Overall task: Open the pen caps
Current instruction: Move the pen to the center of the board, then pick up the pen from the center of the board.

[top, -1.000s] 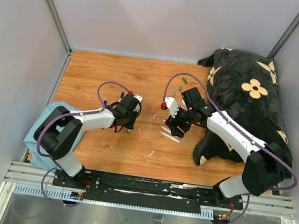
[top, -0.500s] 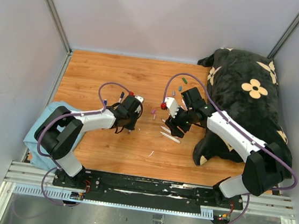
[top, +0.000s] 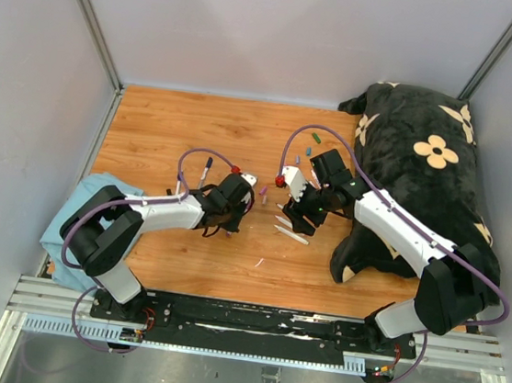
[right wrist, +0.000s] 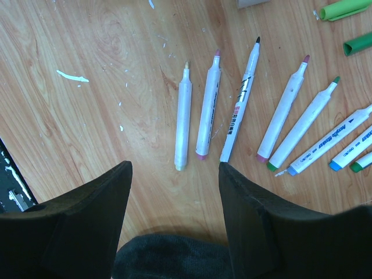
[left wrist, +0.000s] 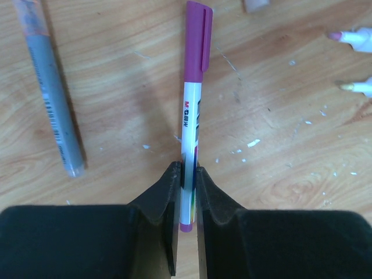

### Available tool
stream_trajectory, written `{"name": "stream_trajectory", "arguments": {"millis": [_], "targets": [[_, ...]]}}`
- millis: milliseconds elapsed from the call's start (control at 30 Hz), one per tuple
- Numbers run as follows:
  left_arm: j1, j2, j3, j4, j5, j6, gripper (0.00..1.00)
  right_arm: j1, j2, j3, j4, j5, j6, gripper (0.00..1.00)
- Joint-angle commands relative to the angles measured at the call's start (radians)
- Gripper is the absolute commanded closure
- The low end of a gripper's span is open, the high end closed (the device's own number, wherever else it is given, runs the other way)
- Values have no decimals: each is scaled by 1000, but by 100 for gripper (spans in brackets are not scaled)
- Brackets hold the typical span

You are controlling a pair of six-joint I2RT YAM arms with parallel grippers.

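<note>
My left gripper (left wrist: 186, 177) is shut on the tail end of a white pen (left wrist: 189, 125) with a purple cap (left wrist: 196, 38) on its far end. I cannot tell if the pen is lifted off the wood. In the top view this gripper (top: 248, 200) is at mid-table with the purple cap (top: 263, 191) just beyond it. My right gripper (right wrist: 174, 168) is open and empty, hovering just short of a row of several uncapped white pens (right wrist: 209, 104). Two loose green caps (right wrist: 343, 9) lie at the top right of the right wrist view.
A grey pen (left wrist: 52, 93) lies left of the held pen. Two uncapped pen tips (left wrist: 354, 38) show at the right edge. A black flowered cushion (top: 424, 174) fills the right side, and its dark edge (right wrist: 168, 258) lies under my right gripper. A blue cloth (top: 67, 225) lies at the left.
My left gripper has moved right across the table to the purple-capped pen and is shut on its tail. The right arm has not moved.
</note>
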Motion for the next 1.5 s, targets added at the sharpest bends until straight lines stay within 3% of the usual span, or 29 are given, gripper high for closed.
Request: {"name": "stream_trajectory", "arguments": {"millis": [0, 467, 1200, 1333, 1467], "targets": [[-39, -16, -34, -42, -6, -33, 84, -15, -12, -13, -18, -19, -14, 37], [-41, 43, 23, -67, -73, -9, 71, -22, -15, -13, -18, -22, -14, 37], [-21, 85, 83, -71, -91, 17, 61, -27, -22, -14, -18, -31, -15, 37], [-11, 103, 98, -68, -77, 26, 61, -28, -22, -14, -17, -33, -14, 37], [-10, 121, 107, -66, -60, 29, 69, -29, -24, -14, -18, -34, -14, 37]]}}
